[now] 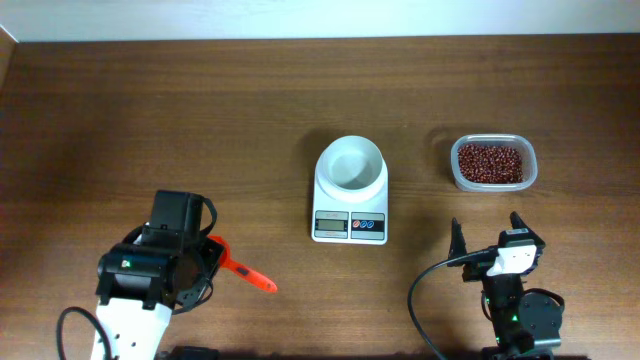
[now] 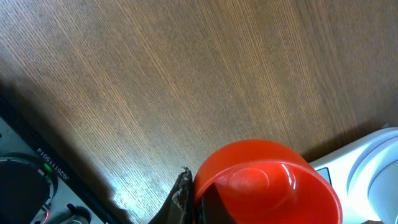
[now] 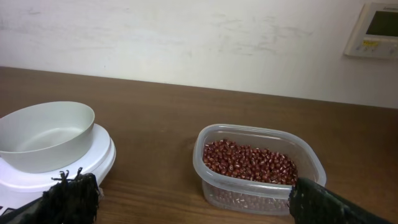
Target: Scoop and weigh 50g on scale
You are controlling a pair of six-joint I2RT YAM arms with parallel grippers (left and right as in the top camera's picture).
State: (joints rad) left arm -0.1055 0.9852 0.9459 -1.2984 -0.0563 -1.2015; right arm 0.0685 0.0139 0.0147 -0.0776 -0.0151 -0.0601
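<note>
Brown wooden table [image 1: 150, 110] with two robot arms, seen from above.
White scale [image 1: 349, 215] sits at centre, carrying a bowl [image 1: 350, 165]; bean tub [image 1: 492, 163] at 3 o'clock. Right gripper [image 1: 487, 238], 5 o'clock, spread wide. Left gripper [image 1: 212, 250], 8 o'clock, mostly hidden, pinches a partly visible red scoop [image 1: 250, 274].

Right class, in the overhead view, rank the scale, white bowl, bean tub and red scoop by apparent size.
1. scale
2. bean tub, close behind the scale
3. white bowl, sitting on the scale
4. red scoop, only partly visible, so its rank is unsure
</note>
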